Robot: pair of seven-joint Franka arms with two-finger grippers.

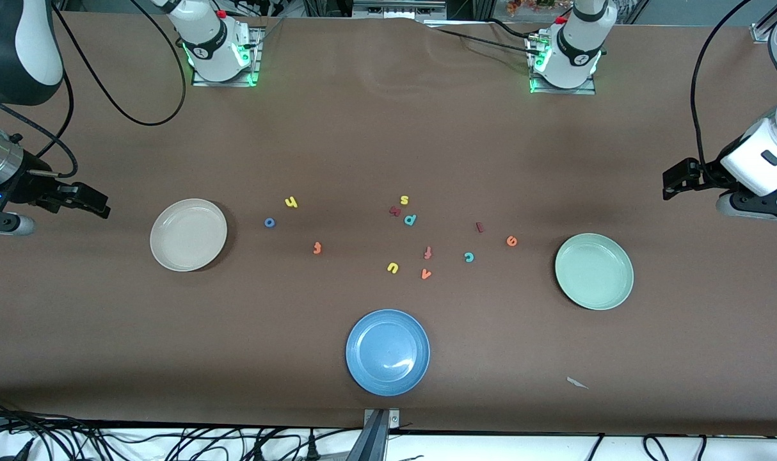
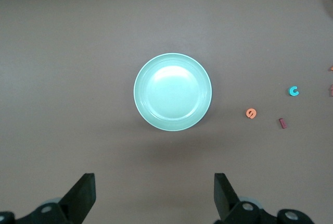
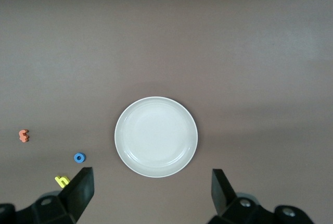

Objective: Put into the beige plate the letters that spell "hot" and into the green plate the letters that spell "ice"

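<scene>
The beige plate (image 1: 188, 234) (image 3: 156, 136) lies toward the right arm's end, the green plate (image 1: 594, 271) (image 2: 173, 91) toward the left arm's end. Both are bare. Between them lie the yellow h (image 1: 291, 202) (image 3: 62, 181), blue o (image 1: 269, 222) (image 3: 79, 157) and orange t (image 1: 317, 248) (image 3: 23, 136), then the dark red i (image 1: 479, 226) (image 2: 282, 123), teal c (image 1: 469, 257) (image 2: 294, 91) and orange e (image 1: 511, 241) (image 2: 251, 113). My right gripper (image 1: 97, 205) (image 3: 152, 190) hangs open over bare table beside the beige plate. My left gripper (image 1: 671, 182) (image 2: 154, 193) hangs open over bare table beside the green plate.
A blue plate (image 1: 387, 351) lies nearest the front camera, mid-table. Other letters sit in the middle: yellow s (image 1: 404, 200), teal p (image 1: 410, 219), yellow u (image 1: 392, 267), orange v (image 1: 426, 274), a redder f (image 1: 428, 253). A paper scrap (image 1: 576, 383) lies near the front edge.
</scene>
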